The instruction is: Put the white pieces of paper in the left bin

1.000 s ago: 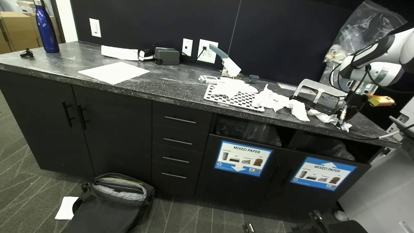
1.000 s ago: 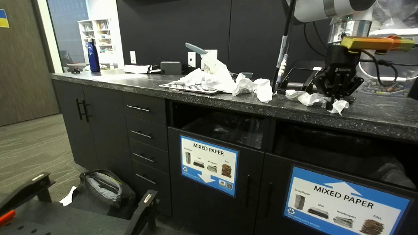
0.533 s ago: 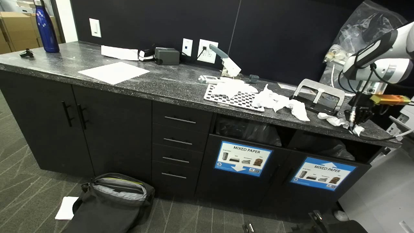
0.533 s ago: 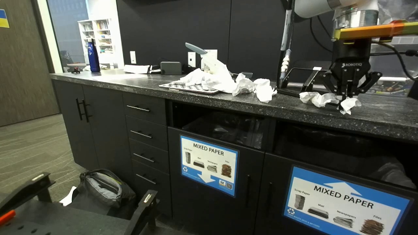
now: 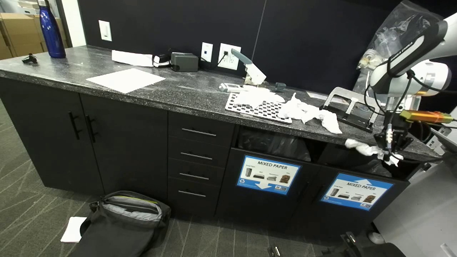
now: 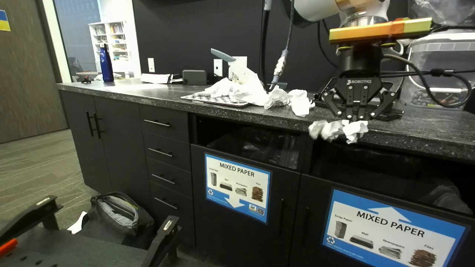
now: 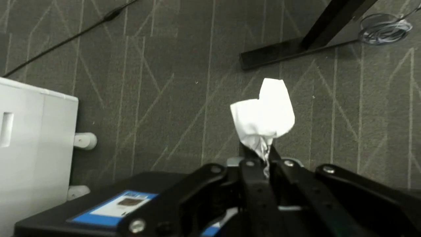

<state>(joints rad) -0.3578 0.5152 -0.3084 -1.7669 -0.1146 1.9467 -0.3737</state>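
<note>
Several crumpled white pieces of paper (image 5: 298, 109) lie bunched on a speckled dark counter (image 5: 189, 92) in an exterior view, some on top of a black-dotted white sheet (image 5: 266, 112). Beneath the counter, the left bin (image 5: 260, 208) shows a clear plastic liner (image 5: 285, 144) above its blue-and-white label (image 5: 269, 174), and the right bin (image 5: 332, 219) stands next to it. Toward the right end of the counter, the gripper (image 5: 389, 151) points down, holding a separate white scrap (image 5: 365, 148) in front of the counter's front edge.

In an exterior view, the fingers (image 6: 349, 103) are clenched around that scrap, which sticks out past the tips, more to the picture's left. The scrap is near the opening of the right bin and outside the left bin; whether it brushes the counter edge I cannot tell. An orange-and-yellow bar (image 6: 382, 31) sits just above the gripper. Farther along the counter stand a dark blue bottle (image 6: 106, 65) and a grey box (image 6: 195, 77).

In the wrist view, the fingers come in from the bottom and pinch the scrap where it bunches together, a white flap spreading beyond the tips, with grey carpet (image 7: 181, 108) behind it. At lower left, part of a dark labelled front (image 7: 154, 182) shows beside a white cabinet (image 7: 36, 141).
</note>
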